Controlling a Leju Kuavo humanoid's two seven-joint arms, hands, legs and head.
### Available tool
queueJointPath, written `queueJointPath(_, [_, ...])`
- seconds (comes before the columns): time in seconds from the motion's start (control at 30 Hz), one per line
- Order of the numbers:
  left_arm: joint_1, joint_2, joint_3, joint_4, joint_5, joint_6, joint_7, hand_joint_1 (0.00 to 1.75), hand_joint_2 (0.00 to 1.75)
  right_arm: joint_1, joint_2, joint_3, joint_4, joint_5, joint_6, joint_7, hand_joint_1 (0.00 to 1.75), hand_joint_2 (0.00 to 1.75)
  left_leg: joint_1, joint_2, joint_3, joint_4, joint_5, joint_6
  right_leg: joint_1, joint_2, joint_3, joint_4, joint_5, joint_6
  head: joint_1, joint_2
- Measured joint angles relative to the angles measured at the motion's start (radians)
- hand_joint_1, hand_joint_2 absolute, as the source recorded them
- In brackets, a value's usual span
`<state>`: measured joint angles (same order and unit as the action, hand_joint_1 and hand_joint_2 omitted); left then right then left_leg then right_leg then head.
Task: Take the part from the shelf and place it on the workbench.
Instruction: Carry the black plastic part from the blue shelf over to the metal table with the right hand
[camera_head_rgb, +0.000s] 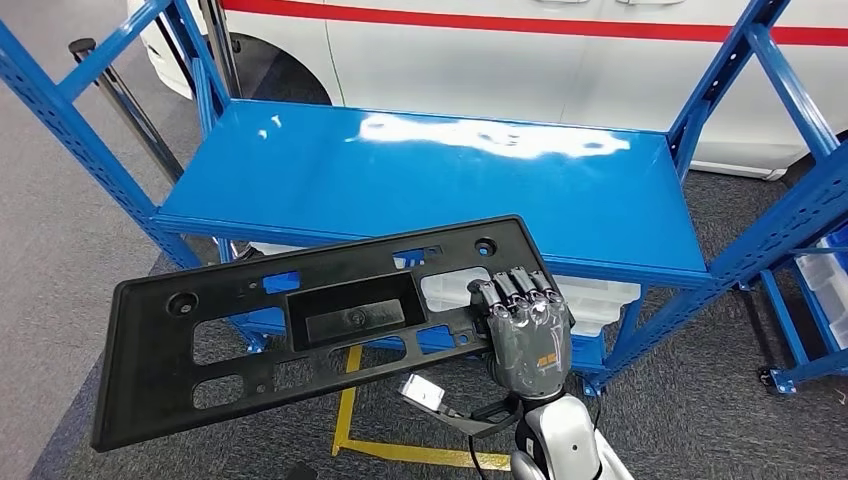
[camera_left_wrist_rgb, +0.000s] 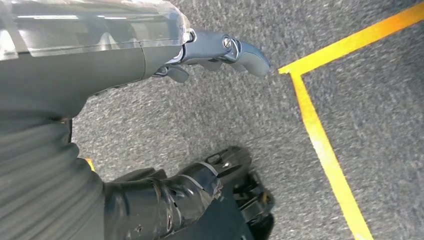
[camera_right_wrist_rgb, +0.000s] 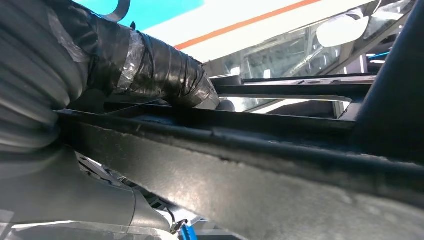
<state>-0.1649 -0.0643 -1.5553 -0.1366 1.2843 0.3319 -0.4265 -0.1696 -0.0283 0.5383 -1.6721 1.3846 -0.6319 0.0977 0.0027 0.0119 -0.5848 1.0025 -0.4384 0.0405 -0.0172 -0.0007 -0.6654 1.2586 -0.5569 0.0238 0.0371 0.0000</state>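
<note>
Pick is done as far as I can judge: my right hand (camera_head_rgb: 528, 325) is clamped on the part (camera_head_rgb: 320, 325), fingers (camera_head_rgb: 515, 288) wrapped over its near long edge near one end; the part is off the blue shelf (camera_head_rgb: 420, 175), carried in the air just in front of it, between me and the shelf deck; deck beyond my hand looks bare and glossy; still to do: carry it over to the workbench, which I can't see here, and set it down; so roughly the first half is complete, placing not yet started; the part itself: long flat black plastic panel, matte, rectangular, with a deep rectangular recess in the middle, several cut-out windows along the near side, round holes towards each end; most of its length sticks out sideways from my grip towards my left side, tilted with that free end lower, so I judge it will lever against the fingers; the right wrist view shows its rough black edge (camera_right_wrist_rgb: 260, 165) right against my taped thumb (camera_right_wrist_rgb: 150, 65); my left hand (camera_left_wrist_rgb: 220, 50) hangs at my side over grey carpet with yellow floor tape (camera_left_wrist_rgb: 325, 150), holding nothing, fingers loosely apart; white vehicle (camera_head_rgb: 520, 50) with a red stripe sits behind the shelf.
</note>
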Motion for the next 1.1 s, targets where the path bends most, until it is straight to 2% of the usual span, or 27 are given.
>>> queueJointPath(0.07, [0.000, 0.000, 0.000, 0.000, 0.000, 0.000, 0.000, 0.00, 1.75, -0.001, 0.000, 0.000, 0.000, -0.001, -0.001, 0.000, 1.75, 1.75, 0.000, 0.000, -0.021, 0.020, 0.003, -0.006, -0.001, 0.000, 0.086, -0.125, 0.029, -0.003, 0.000, 0.000])
queueJointPath(0.1, [0.000, 0.000, 0.000, 0.000, 0.000, 0.000, 0.000, 0.00, 1.75, -0.001, 0.000, 0.000, 0.000, -0.002, -0.001, 0.000, 1.75, 1.75, -0.002, -0.001, -0.029, 0.028, 0.005, -0.011, 0.000, 0.000, 0.113, -0.171, 0.033, -0.007, 0.000, 0.000])
queueJointPath(0.13, [0.000, 0.000, 0.000, 0.000, 0.001, 0.000, 0.000, 0.00, 1.75, -0.002, 0.000, 0.000, 0.000, -0.003, -0.001, 0.000, 1.75, 1.75, -0.003, -0.001, -0.034, 0.034, 0.008, -0.016, 0.002, 0.001, 0.125, -0.195, 0.030, -0.013, 0.000, 0.000])
queueJointPath(0.23, [0.001, 0.000, 0.000, 0.000, 0.001, 0.000, 0.000, 0.00, 1.75, -0.003, -0.001, 0.000, 0.000, -0.006, -0.001, 0.000, 1.75, 1.75, -0.002, -0.003, -0.043, 0.039, 0.016, -0.034, 0.004, 0.002, 0.115, -0.201, 0.044, -0.037, -0.001, 0.000])
queueJointPath(0.27, [0.002, 0.000, 0.000, 0.000, 0.000, 0.000, 0.000, 0.00, 1.75, -0.003, -0.001, 0.000, 0.000, -0.007, -0.001, 0.000, 1.75, 1.75, 0.000, -0.004, -0.049, 0.050, 0.003, -0.041, 0.003, 0.001, 0.110, -0.204, 0.051, -0.046, -0.002, 0.000])
queueJointPath(0.3, [0.002, 0.000, 0.000, 0.000, 0.000, 0.000, 0.000, 0.00, 1.75, -0.004, 0.000, 0.000, 0.000, -0.008, -0.001, 0.000, 1.75, 1.75, 0.002, -0.005, -0.061, 0.079, -0.026, -0.047, 0.001, 0.000, 0.104, -0.207, 0.060, -0.053, -0.002, 0.000])
queueJointPath(0.33, [0.002, 0.001, 0.000, 0.000, 0.000, 0.000, 0.000, 0.00, 1.75, -0.004, 0.000, 0.000, 0.000, -0.009, -0.001, 0.000, 1.75, 1.75, 0.005, -0.006, -0.077, 0.125, -0.066, -0.053, 0.001, -0.001, 0.095, -0.208, 0.068, -0.058, -0.004, 0.000])
queueJointPath(0.4, [0.003, 0.001, 0.000, 0.000, 0.000, 0.001, 0.000, 0.00, 1.75, -0.004, -0.001, 0.000, 0.001, -0.012, -0.001, 0.000, 1.75, 1.75, 0.008, -0.006, -0.107, 0.236, -0.144, -0.062, 0.002, -0.001, 0.074, -0.207, 0.083, -0.062, -0.005, 0.000])
queueJointPath(0.43, [0.003, 0.001, 0.000, 0.000, 0.000, 0.001, 0.000, 0.00, 1.75, -0.004, -0.001, 0.000, 0.002, -0.013, -0.001, 0.000, 1.75, 1.75, 0.010, -0.006, -0.110, 0.271, -0.160, -0.064, 0.003, -0.001, 0.064, -0.207, 0.091, -0.063, -0.005, 0.000])
queueJointPath(0.47, [0.003, 0.001, 0.000, 0.000, 0.000, 0.001, 0.000, 0.00, 1.75, -0.004, -0.001, 0.000, 0.003, -0.014, -0.001, 0.000, 1.75, 1.75, 0.010, -0.006, -0.099, 0.277, -0.155, -0.065, 0.003, -0.001, 0.053, -0.206, 0.098, -0.062, -0.005, 0.000])
queueJointPath(0.5, [0.003, 0.001, 0.000, 0.000, 0.000, 0.002, 0.000, 0.00, 1.75, -0.004, -0.001, 0.000, 0.004, -0.016, -0.001, 0.000, 1.75, 1.75, 0.010, -0.006, -0.070, 0.248, -0.134, -0.063, 0.003, -0.001, 0.043, -0.205, 0.105, -0.061, -0.005, 0.000])
queueJointPath(0.53, [0.003, 0.001, 0.000, 0.000, 0.000, 0.002, 0.000, 0.00, 1.75, -0.004, -0.001, 0.000, 0.004, -0.018, -0.001, 0.000, 1.75, 1.75, 0.009, -0.006, -0.027, 0.192, -0.106, -0.059, 0.004, 0.000, 0.035, -0.205, 0.112, -0.059, -0.005, 0.000])
queueJointPath(0.6, [0.001, 0.003, 0.000, 0.000, 0.001, 0.003, 0.000, 0.00, 1.75, -0.004, -0.001, -0.001, 0.005, -0.022, -0.002, -0.001, 1.75, 1.75, 0.005, -0.008, 0.057, 0.062, -0.078, -0.046, 0.004, 0.001, 0.025, -0.205, 0.125, -0.053, -0.005, 0.000])
queueJointPath(0.63, [0.000, 0.004, 0.000, 0.000, 0.001, 0.003, 0.000, 0.00, 1.75, -0.004, -0.001, -0.001, 0.005, -0.024, -0.002, -0.002, 1.75, 1.75, 0.001, -0.008, 0.079, 0.021, -0.075, -0.040, 0.004, 0.000, 0.022, -0.207, 0.131, -0.047, -0.005, 0.000])
queueJointPath(0.67, [0.000, 0.005, 0.000, 0.000, 0.001, 0.004, 0.000, 0.00, 1.75, -0.004, -0.001, -0.002, 0.005, -0.027, -0.002, -0.002, 1.75, 1.75, -0.003, -0.009, 0.087, 0.001, -0.077, -0.036, 0.002, 0.000, 0.021, -0.209, 0.138, -0.041, -0.005, 0.000])
queueJointPath(0.73, [0.002, 0.006, 0.000, 0.000, 0.002, 0.005, -0.001, 0.00, 1.75, -0.004, -0.001, -0.004, 0.005, -0.032, -0.002, -0.002, 1.75, 1.75, -0.004, -0.008, 0.084, -0.013, -0.060, -0.026, 0.002, -0.001, 0.021, -0.216, 0.151, -0.027, -0.005, 0.000])
queueJointPath(0.77, [0.002, 0.006, 0.000, 0.000, 0.002, 0.006, -0.001, 0.00, 1.75, -0.003, -0.001, -0.005, 0.005, -0.035, -0.002, -0.003, 1.75, 1.75, -0.002, -0.006, 0.083, -0.022, -0.050, -0.020, 0.002, 0.000, 0.017, -0.213, 0.146, -0.022, -0.004, 0.000])
queueJointPath(0.8, [0.002, 0.006, 0.000, 0.000, 0.002, 0.006, -0.001, 0.00, 1.75, -0.003, -0.001, -0.006, 0.005, -0.038, -0.002, -0.004, 1.75, 1.75, 0.001, -0.004, 0.080, -0.031, -0.038, -0.013, 0.003, 0.000, 0.008, -0.192, 0.125, -0.017, -0.004, 0.000])
queueJointPath(0.83, [0.001, 0.006, 0.000, 0.000, 0.002, 0.006, -0.002, 0.00, 1.75, -0.003, -0.001, -0.008, 0.005, -0.041, -0.002, -0.005, 1.75, 1.75, 0.004, -0.002, 0.075, -0.037, -0.028, -0.007, 0.003, 0.001, -0.009, -0.150, 0.091, -0.014, -0.003, 0.000])
queueJointPath(0.9, [0.001, 0.006, 0.000, 0.000, 0.003, 0.004, -0.004, 0.00, 1.75, 0.000, -0.002, -0.010, 0.005, -0.047, -0.002, -0.006, 1.75, 1.75, 0.002, 0.000, 0.055, -0.034, -0.016, -0.002, 0.002, 0.001, -0.055, -0.025, 0.012, -0.010, -0.003, 0.000])
queueJointPath(0.93, [0.003, 0.006, 0.000, 0.000, 0.003, 0.001, -0.006, 0.00, 1.75, 0.003, -0.003, -0.011, 0.006, -0.051, -0.002, -0.007, 1.75, 1.75, 0.001, 0.000, 0.045, -0.031, -0.012, -0.003, 0.002, 0.001, -0.068, 0.024, -0.009, -0.009, -0.003, 0.000])
queueJointPath(0.97, [0.005, 0.006, 0.000, 0.000, 0.004, -0.002, -0.008, 0.00, 1.75, 0.006, -0.004, -0.013, 0.006, -0.056, -0.003, -0.008, 1.75, 1.75, 0.001, 0.001, 0.036, -0.026, -0.008, -0.004, 0.002, 0.001, -0.068, 0.046, -0.015, -0.007, -0.003, 0.000])
queueJointPath(1.0, [0.006, 0.006, 0.000, 0.000, 0.005, -0.007, -0.010, 0.00, 1.75, 0.008, -0.005, -0.014, 0.007, -0.059, -0.003, -0.009, 1.75, 1.75, 0.002, 0.001, 0.026, -0.019, -0.006, -0.005, 0.001, 0.000, -0.046, 0.027, -0.003, -0.007, -0.003, 0.000])
queueJointPath(1.1, [0.006, 0.006, 0.000, 0.000, 0.008, -0.012, -0.013, 0.00, 1.75, 0.010, -0.006, -0.017, 0.008, -0.064, -0.003, -0.013, 1.75, 1.75, 0.002, 0.000, 0.002, 0.011, -0.006, -0.014, 0.000, 0.000, 0.070, -0.150, 0.049, -0.013, -0.003, 0.000])
